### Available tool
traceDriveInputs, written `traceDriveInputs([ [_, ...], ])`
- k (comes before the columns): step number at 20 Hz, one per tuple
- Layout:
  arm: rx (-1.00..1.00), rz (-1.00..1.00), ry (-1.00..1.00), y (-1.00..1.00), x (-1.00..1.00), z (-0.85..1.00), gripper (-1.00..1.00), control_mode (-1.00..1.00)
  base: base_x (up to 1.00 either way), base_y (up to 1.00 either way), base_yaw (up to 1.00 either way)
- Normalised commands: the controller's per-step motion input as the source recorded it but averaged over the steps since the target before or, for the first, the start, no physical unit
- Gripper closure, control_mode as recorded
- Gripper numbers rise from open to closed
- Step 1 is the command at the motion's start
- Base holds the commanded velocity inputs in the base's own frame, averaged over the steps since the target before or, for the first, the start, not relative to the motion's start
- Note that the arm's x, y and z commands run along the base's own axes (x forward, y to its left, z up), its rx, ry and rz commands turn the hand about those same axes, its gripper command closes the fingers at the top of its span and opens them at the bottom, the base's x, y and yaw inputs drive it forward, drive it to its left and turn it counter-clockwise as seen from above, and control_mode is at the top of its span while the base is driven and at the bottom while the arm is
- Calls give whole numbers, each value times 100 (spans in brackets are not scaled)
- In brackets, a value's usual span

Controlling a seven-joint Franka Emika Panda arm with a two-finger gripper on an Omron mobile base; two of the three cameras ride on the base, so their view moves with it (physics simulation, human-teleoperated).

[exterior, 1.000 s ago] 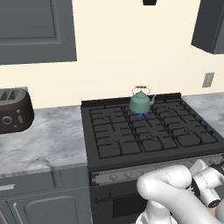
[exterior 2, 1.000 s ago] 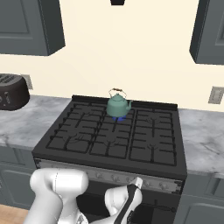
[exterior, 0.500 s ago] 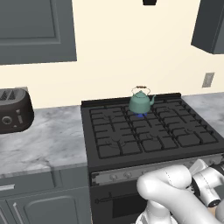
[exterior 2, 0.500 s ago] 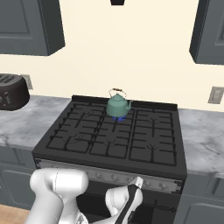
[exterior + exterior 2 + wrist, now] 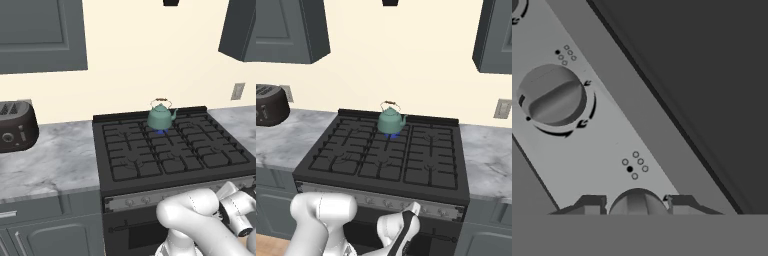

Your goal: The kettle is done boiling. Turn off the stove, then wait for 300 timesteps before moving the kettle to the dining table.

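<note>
The end effector (image 5: 637,206) has its fingers either side of a stove (image 5: 165,155) knob (image 5: 637,202), apparently gripping it to cut the flame under the kettle (image 5: 160,117) beyond.

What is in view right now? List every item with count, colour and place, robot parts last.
small round teal-green kettle: one, teal, rear centre burner of the range, blue flame under it.
black gas range: one, black grates, between the counters.
round silver knobs: two close up, silver, on the front strip; one sits between the fingertips.
dark toaster: one, dark, left counter.
grey-veined marble counters: two, either side of the range.
grey wall cabinets: two, upper corners.
wall outlets: two, one behind the toaster at left, one on the right wall.
gripper: one, dark tips, around the lower knob.
</note>
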Motion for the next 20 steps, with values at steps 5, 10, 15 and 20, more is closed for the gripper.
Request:
traceDriveInputs([
  [5,15,-1,-2,-4,-4,-3,100,-100,0,0,0],
  [10,21,-1,-2,-2,-5,-9,100,-100,0,0,0],
  [15,22,-3,-6,-1,-9,-5,100,-100,0,0,0],
  [20,23,-4,-5,0,-11,-8,100,-100,0,0,0],
])
